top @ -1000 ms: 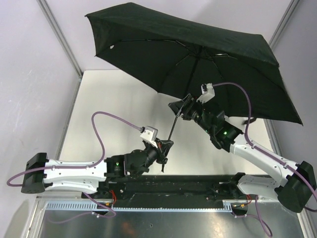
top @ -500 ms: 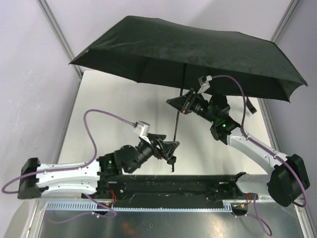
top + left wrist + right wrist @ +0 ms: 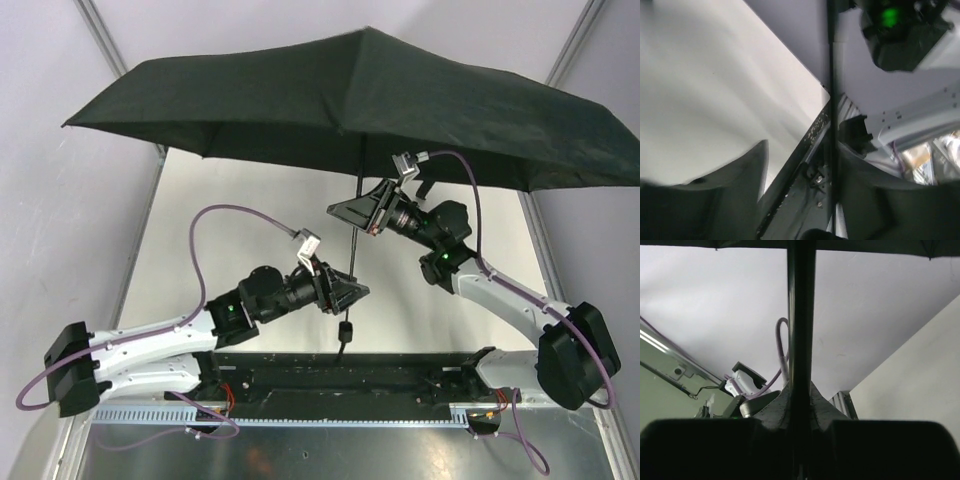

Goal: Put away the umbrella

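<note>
The open black umbrella [image 3: 360, 100] hangs above the table, its canopy spread wide and nearly level. Its thin dark shaft [image 3: 352, 255] runs down to the small knob handle [image 3: 345, 328]. My right gripper [image 3: 353, 212] is shut on the shaft just under the canopy; in the right wrist view the shaft [image 3: 801, 315] runs up between the closed fingers [image 3: 775, 407]. My left gripper [image 3: 348, 291] is open around the lower shaft, just above the knob. In the left wrist view the shaft [image 3: 831, 100] lies against the right finger [image 3: 870, 195], with a wide gap to the left finger [image 3: 735, 190].
The white table [image 3: 240, 220] lies below. A black rail [image 3: 350, 375] with the arm bases runs along its near edge. Metal frame posts [image 3: 120, 70] stand at the back corners. Purple cables [image 3: 200, 250] loop off both wrists.
The umbrella has swung from tilted to nearly level and its shaft upright. My right gripper turned with it. My left gripper rose and moved right until its jaws stand around the lower shaft.
</note>
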You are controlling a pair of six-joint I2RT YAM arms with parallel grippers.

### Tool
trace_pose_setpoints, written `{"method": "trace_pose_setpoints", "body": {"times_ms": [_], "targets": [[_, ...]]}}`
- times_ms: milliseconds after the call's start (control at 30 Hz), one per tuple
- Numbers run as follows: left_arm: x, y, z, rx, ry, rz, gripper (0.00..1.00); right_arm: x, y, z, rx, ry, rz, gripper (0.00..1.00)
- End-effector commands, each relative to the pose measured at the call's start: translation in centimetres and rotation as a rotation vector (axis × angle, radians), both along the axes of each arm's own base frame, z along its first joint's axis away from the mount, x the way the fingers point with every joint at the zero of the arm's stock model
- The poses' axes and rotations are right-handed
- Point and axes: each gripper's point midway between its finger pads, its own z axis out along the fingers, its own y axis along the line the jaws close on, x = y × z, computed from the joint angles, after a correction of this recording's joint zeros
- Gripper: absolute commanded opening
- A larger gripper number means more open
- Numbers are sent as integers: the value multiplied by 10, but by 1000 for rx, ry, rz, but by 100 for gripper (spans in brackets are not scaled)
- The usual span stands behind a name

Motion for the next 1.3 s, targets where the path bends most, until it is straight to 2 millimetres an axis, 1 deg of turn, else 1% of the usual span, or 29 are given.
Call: {"method": "trace_pose_setpoints", "body": {"times_ms": [0,33,67,100,133,167,200,267,300,367,467,567,667,733,800,933,1000,1067,1200,1267], "targets": [[-8,-11,43,-83,-82,-87,35,-21,-6,39,117,-130,40,0],[-8,-11,43,-81,-90,-86,22,-19,-7,39,112,-124,31,0],[-7,-10,42,-76,-93,-83,14,-16,-8,38,107,-114,19,0],[-7,-9,40,-74,-94,-77,9,-10,-10,36,101,-94,0,0],[-6,-8,38,-73,-91,-67,5,-2,-13,34,100,-65,-30,5],[-4,-5,35,-72,-87,-54,3,6,-16,33,100,-36,-64,14],[-4,-3,34,-74,-84,-46,1,16,-21,32,103,-8,-104,24],[-1,2,33,-79,-81,-17,0,34,-30,31,104,29,-188,48],[-1,4,33,-83,-83,-14,0,43,-34,33,102,33,-228,56],[-3,5,35,-94,-77,-17,0,59,-43,38,87,36,-302,67],[-4,6,37,-111,-61,-17,0,81,-56,47,76,28,-423,76],[-4,6,39,-127,-49,-14,0,94,-66,59,123,2,-484,79],[-6,5,39,-139,-41,-21,0,106,-77,72,196,-13,-513,80],[-7,5,40,-154,-37,-26,0,116,-84,77,236,-12,-525,80],[-13,4,43,-179,-34,-57,0,126,-90,79,265,3,-521,79],[-20,5,47,-247,0,-86,0,142,-107,76,315,62,-520,77],[-23,6,48,-287,19,-96,0,144,-114,77,344,63,-517,77],[-25,6,49,-317,37,-110,0,142,-118,81,388,47,-504,78],[-28,2,48,-347,68,-139,0,141,-124,85,441,21,-500,79],[-30,1,48,-360,80,-155,0,144,-126,85,458,23,-501,78]]}}
